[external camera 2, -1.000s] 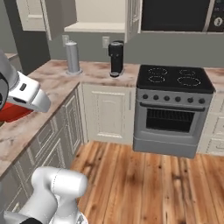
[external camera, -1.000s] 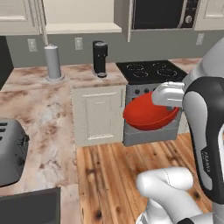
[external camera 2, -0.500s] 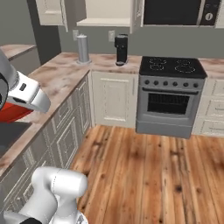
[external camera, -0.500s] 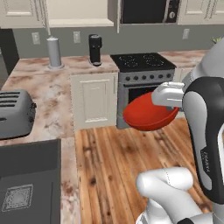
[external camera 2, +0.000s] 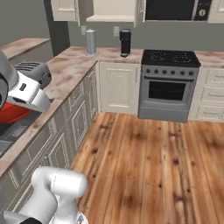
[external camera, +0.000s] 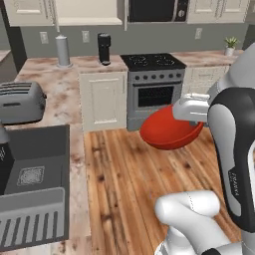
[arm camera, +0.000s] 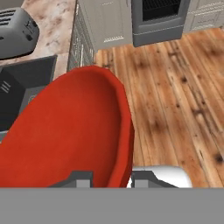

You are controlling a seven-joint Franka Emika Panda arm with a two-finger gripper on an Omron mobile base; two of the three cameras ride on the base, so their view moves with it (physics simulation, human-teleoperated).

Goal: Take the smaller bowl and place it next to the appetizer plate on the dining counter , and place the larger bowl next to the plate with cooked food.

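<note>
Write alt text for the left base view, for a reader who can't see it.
A white robot arm's end effector holds a glossy red bowl in the air above a wooden kitchen floor. Behind it stand a steel oven and cream cabinets; a marble counter on the left carries a grey toaster and a dark sink.

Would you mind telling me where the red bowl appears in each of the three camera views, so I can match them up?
Left base view: the smaller bowl hangs right of centre, above the wooden floor, in front of the stove.
Right base view: a red sliver of it shows at the left edge, under the white arm.
Hand view: it fills the lower left, its rim between the gripper fingertips.
Shared landmark: the toaster.
</note>
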